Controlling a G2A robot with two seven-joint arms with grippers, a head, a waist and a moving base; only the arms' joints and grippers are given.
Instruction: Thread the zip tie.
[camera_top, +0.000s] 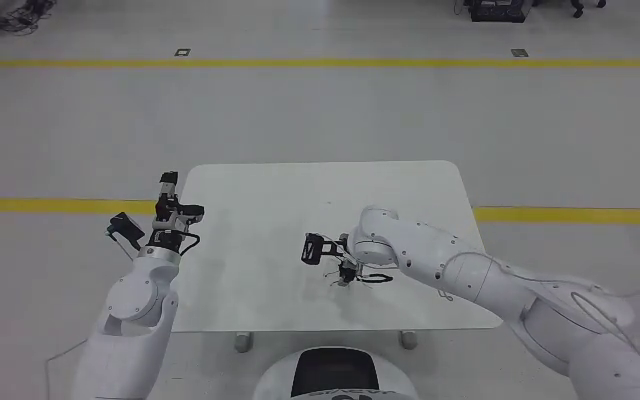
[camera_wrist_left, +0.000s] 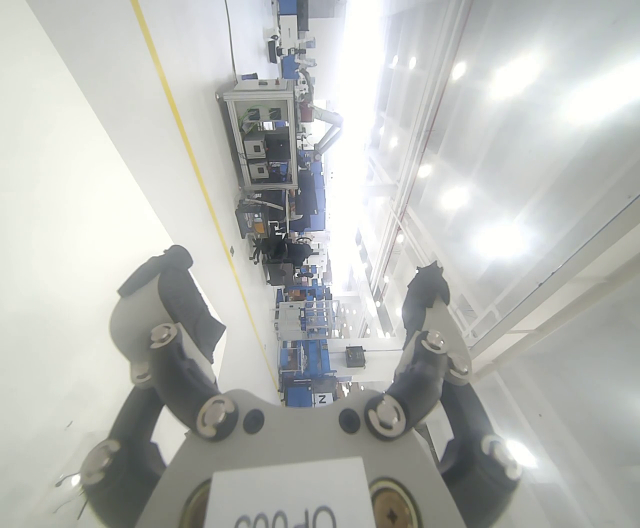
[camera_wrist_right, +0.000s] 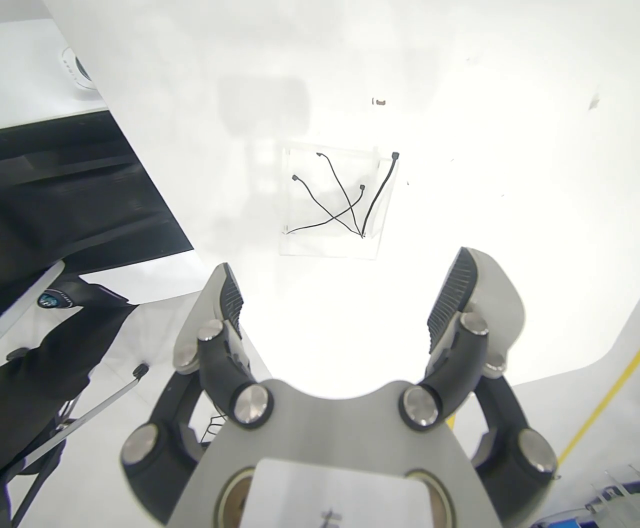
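Right claw (camera_wrist_right: 344, 294) wide open near zip ties (camera_wrist_right: 345, 200); left claw (camera_wrist_left: 300, 275) likewise open

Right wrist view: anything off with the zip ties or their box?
Nothing is spilled or damaged. Four black zip ties lie crossed in a loose pile inside the clear box. The thicker tie leans up, with its head at the box's rim. None looks looped yet.
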